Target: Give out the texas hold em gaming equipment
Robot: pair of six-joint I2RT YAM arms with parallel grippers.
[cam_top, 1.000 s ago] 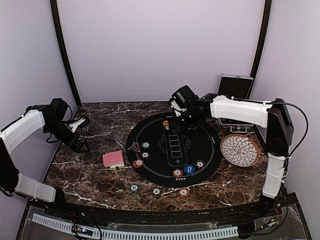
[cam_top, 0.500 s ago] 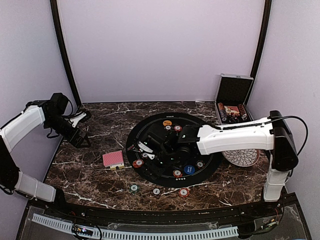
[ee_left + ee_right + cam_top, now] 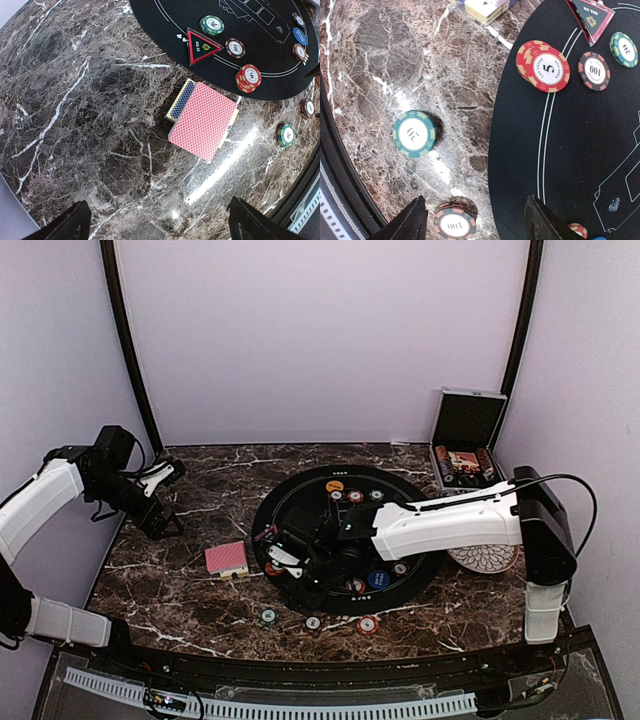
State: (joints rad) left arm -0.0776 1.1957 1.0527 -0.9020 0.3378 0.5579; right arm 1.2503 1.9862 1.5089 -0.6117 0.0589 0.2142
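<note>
Right arm has swung w/in the last sec from the far side of the mat [image 3: 408,490], over by the case [image 3: 468,420], across to the mat's near-left edge. The right hand [image 3: 479,220] now hangs low over the border btwn mat and tabletop [image 3: 375,65]. Its fingers are spread w/ nothing pinched. A black chip [image 3: 454,222] lies on the tabletop below and btwn the tips, and a green chip [image 3: 414,134] sits just beyond it, also off the mat. On the mat close by are red chips [image 3: 545,66] in a short stack, two singles and the triangular all-in marker [image 3: 202,46]. Left arm has barely shifted. The left hand [image 3: 160,225] is spread wide and empty above the tabletop at far left, looking down on the card deck [image 3: 202,121], which sits red back up just off the mat's left edge. Blue button [image 3: 377,579] is near the mat's front, orange button [image 3: 334,485] at its far side. Meaning, prob.: right arm is lining up on a loose chip by the mat edge, my guess the green one, to shift it to a player spot. Nothing grabbed yet and the deck looks undealt, so distribution seems partway at best.
</note>
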